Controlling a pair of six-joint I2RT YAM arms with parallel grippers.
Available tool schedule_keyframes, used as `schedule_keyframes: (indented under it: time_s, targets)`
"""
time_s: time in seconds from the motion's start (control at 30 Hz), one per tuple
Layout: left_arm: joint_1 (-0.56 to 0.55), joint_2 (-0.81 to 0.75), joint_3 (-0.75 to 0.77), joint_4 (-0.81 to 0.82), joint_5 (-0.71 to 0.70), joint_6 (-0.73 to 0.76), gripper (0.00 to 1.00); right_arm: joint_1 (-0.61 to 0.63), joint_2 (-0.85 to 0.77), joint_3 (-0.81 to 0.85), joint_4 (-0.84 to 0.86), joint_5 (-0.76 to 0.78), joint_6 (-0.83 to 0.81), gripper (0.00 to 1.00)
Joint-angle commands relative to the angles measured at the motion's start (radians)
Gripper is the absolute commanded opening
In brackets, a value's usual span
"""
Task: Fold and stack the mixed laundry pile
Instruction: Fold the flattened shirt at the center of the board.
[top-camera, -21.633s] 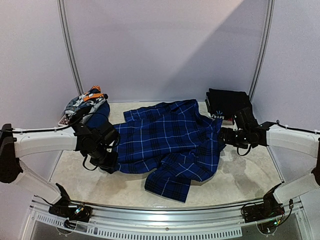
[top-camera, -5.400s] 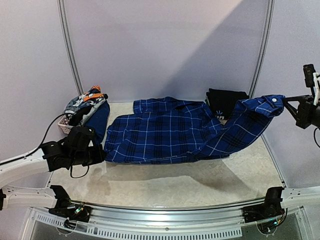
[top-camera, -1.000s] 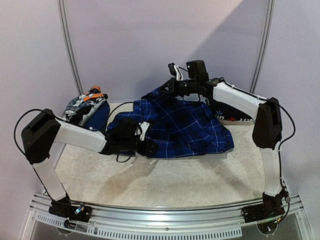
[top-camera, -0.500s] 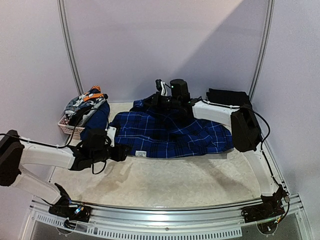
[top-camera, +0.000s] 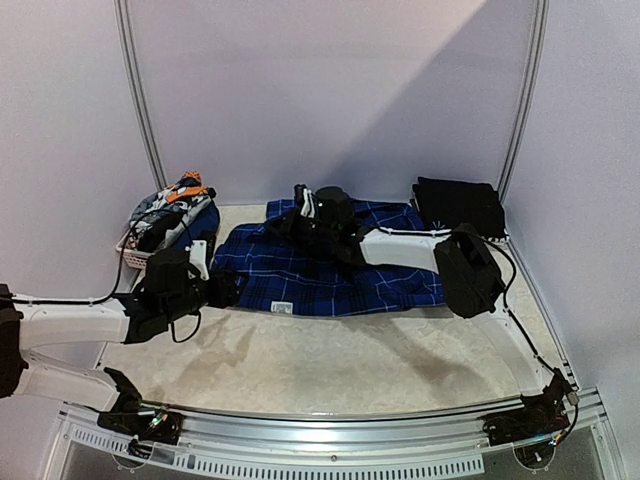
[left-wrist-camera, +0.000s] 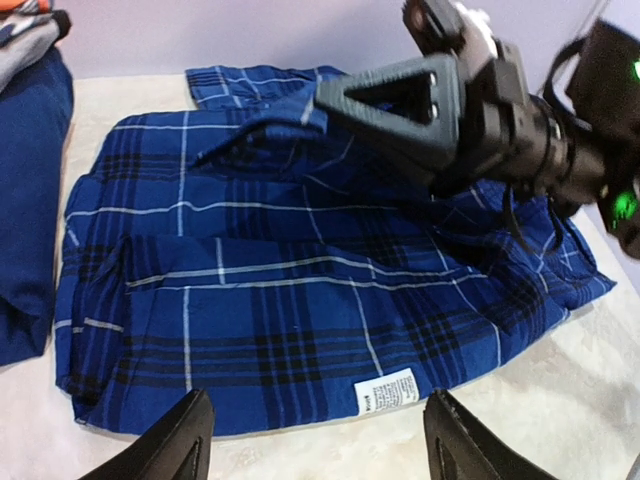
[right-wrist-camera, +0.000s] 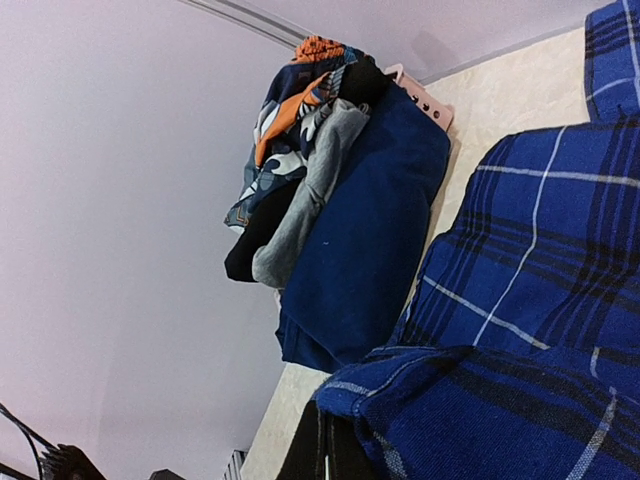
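Bare table (top-camera: 350, 365) lies at 6 o'clock of the blue plaid shirt (top-camera: 335, 282), which is spread flat with its label showing. The left gripper (left-wrist-camera: 318, 402) gapes wide and empty; the right gripper (right-wrist-camera: 320, 445) pinches the shirt's 11 o'clock edge.

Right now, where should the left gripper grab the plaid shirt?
The near hem of the plaid shirt, beside the white label. It lies flat with that edge free, facing the open left gripper. Come in low from the near side; right gripper holds the far fold.

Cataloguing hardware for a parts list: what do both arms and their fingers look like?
The left arm and right arm have white links, black joints and black cables. On the left gripper the fingers are plain black; the right gripper has a triangular cut-out.
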Motion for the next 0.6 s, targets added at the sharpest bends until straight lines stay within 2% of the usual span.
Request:
schedule_keyframes:
  time_s: [0.0,0.27,0.4,0.57]
  targets:
    - [0.036,-0.028,-0.023,-0.045,-0.038,-0.065,0.74,0.025,0.087,-0.006,0.053,0.038,0.057,0.02]
    - [0.054,-0.064,-0.04,-0.055,-0.086,-0.122,0.75,0.054,0.096,-0.013,0.044,-0.018,0.024,0.18]
    - [0.068,-0.067,-0.031,-0.095,-0.113,-0.153,0.75,0.058,0.065,-0.021,0.002,-0.082,-0.024,0.33]
    - [0.084,-0.04,0.002,-0.135,-0.118,-0.223,0.76,0.058,-0.089,-0.132,-0.128,-0.067,-0.204,0.54]
